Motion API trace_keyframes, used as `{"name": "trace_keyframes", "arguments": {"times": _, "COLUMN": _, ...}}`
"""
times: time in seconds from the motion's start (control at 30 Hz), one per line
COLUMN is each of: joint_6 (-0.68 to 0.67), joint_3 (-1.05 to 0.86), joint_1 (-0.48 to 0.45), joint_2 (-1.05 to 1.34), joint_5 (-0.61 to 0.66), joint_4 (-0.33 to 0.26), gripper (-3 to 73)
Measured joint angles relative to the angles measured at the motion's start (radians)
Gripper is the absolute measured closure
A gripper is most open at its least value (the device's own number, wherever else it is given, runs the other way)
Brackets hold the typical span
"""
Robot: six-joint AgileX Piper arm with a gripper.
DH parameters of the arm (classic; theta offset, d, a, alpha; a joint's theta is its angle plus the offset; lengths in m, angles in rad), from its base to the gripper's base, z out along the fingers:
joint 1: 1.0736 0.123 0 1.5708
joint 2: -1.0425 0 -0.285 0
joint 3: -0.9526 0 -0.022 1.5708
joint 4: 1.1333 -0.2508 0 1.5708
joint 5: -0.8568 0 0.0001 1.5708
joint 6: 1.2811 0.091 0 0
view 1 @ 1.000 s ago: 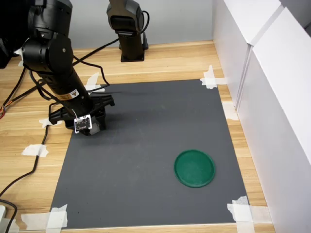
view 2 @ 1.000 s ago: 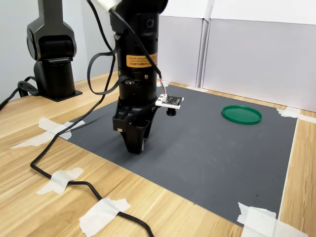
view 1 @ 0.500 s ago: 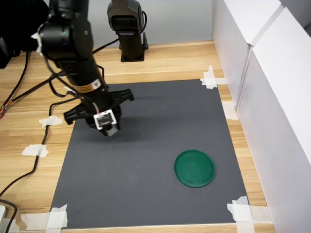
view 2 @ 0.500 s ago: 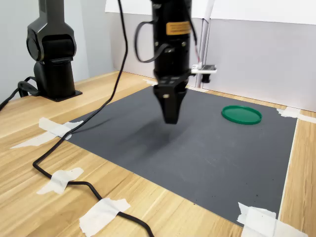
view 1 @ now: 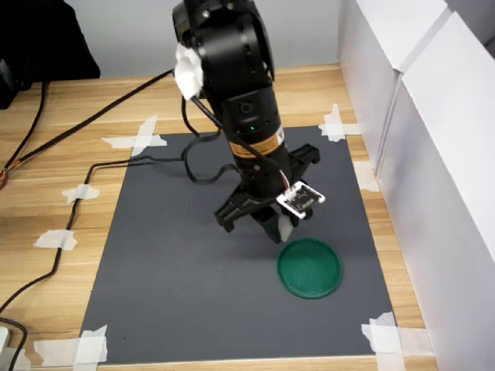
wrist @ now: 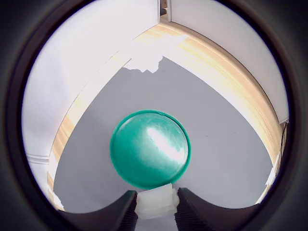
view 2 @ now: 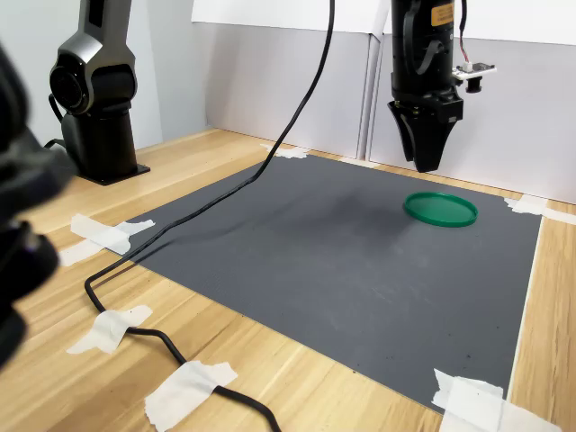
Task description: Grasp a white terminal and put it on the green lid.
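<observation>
**Terminal carried to the edge of the lid**

Wooden counter (view 1: 255, 97) with a dark grey mat (view 1: 178, 270) taped at its corners, white panels (view 1: 433, 139) along the first exterior view's right: on that mat lies the green lid (view 1: 309, 267), flat and alone. The claw (view 1: 283, 232) hangs above the mat just beside the lid, on the first exterior view's left of it, fingers pointing down and closed on the white terminal (wrist: 155, 201), which sits pinched between the two dark fingers (wrist: 124, 211).

To do this step well, I judge the arm should carry the claw further across until the terminal is over the middle of the disc rather than its raised rim, then come down low before letting go, so the light piece does not bounce or slide off. The fingers need part only a little; a wide opening could flick it sideways.

The wrist view shows the grip: the ribbed white block held between the fingers, with the lid (wrist: 150, 149) ahead of it and not yet beneath. In the first exterior view the terminal is easy to tell apart from the fingertips. The second exterior view gives height instead: the claw (view 2: 427, 162) is clear of the mat, above and apart from the lid (view 2: 440, 209), though the terminal cannot be made out there.
</observation>
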State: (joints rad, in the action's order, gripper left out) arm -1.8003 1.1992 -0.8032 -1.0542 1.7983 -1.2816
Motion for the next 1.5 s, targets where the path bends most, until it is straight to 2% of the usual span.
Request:
{"name": "trace_keyframes", "arguments": {"times": 0.43, "joint_6": 0.006, "joint_3": 0.080, "joint_1": 0.001, "joint_2": -0.127, "joint_5": -0.017, "joint_4": -0.069, "gripper": 39.7}}
{"name": "trace_keyframes", "arguments": {"times": 0.77, "joint_6": 0.018, "joint_3": 0.081, "joint_1": 0.001, "joint_2": -0.159, "joint_5": -0.017, "joint_4": -0.075, "gripper": 39.7}}
{"name": "trace_keyframes", "arguments": {"times": 0.93, "joint_6": 0.018, "joint_3": 0.081, "joint_1": 0.001, "joint_2": -0.159, "joint_5": -0.018, "joint_4": -0.109, "gripper": 39.0}}
{"name": "trace_keyframes", "arguments": {"times": 1.03, "joint_6": 0.018, "joint_3": 0.081, "joint_1": 0.001, "joint_2": -0.159, "joint_5": -0.018, "joint_4": -0.124, "gripper": 33.4}}
{"name": "trace_keyframes", "arguments": {"times": 1.27, "joint_6": 0.018, "joint_3": 0.081, "joint_1": 0.001, "joint_2": -0.153, "joint_5": -0.020, "joint_4": -0.118, "gripper": 12.2}}
{"name": "trace_keyframes", "arguments": {"times": 1.37, "joint_6": 0.024, "joint_3": 0.081, "joint_1": 0.001, "joint_2": -0.114, "joint_5": -0.020, "joint_4": -0.118, "gripper": 7.5}}
{"name": "trace_keyframes", "arguments": {"times": 1.5, "joint_6": 0.066, "joint_3": 0.074, "joint_1": 0.001, "joint_2": -0.020, "joint_5": -0.009, "joint_4": -0.118, "gripper": 6.6}}
